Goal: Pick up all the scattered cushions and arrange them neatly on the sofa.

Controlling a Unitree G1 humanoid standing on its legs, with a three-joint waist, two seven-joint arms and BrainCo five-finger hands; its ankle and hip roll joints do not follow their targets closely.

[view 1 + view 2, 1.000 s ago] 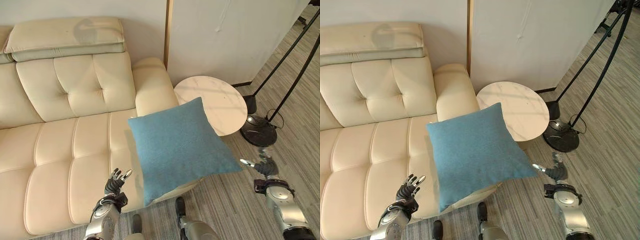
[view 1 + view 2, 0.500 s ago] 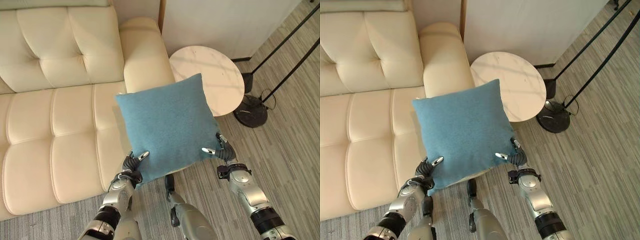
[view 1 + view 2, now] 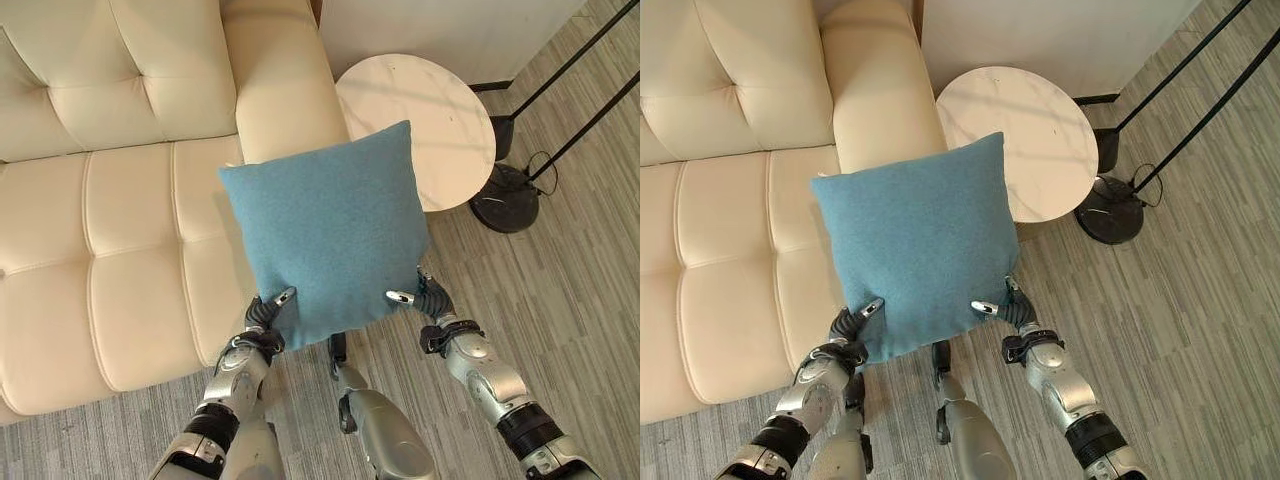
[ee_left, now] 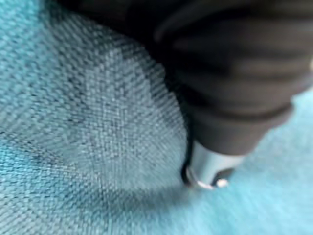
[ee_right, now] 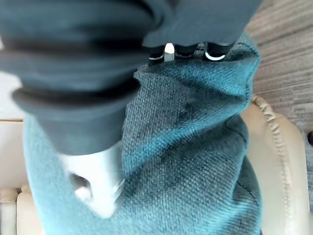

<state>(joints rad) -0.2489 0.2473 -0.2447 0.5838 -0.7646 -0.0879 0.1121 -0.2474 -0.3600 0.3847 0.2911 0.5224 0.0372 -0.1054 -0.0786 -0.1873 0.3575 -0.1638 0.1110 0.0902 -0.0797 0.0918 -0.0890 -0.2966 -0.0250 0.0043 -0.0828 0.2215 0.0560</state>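
Note:
A square blue cushion (image 3: 325,225) hangs over the front right corner of the cream sofa (image 3: 120,250), its lower edge out over the floor. My left hand (image 3: 262,320) is closing on its lower left corner, thumb on top and fingers underneath. At the lower right corner my right hand (image 3: 425,300) is closing on it the same way. The right wrist view has the fingers curled over the cushion's edge (image 5: 195,161) and the thumb (image 5: 98,181) pressed into the cloth. Up close in the left wrist view, the blue weave (image 4: 73,147) lies under the thumb (image 4: 210,166).
A round white marble side table (image 3: 440,120) stands right of the sofa arm (image 3: 275,80), partly behind the cushion. A floor lamp's black base (image 3: 510,200) and slanted poles are further right. Grey striped floor (image 3: 580,300) lies in front.
Both hands came in from either side and reached the cushion's lower corners; a second ago they were apart from it. The camera has tipped downward.

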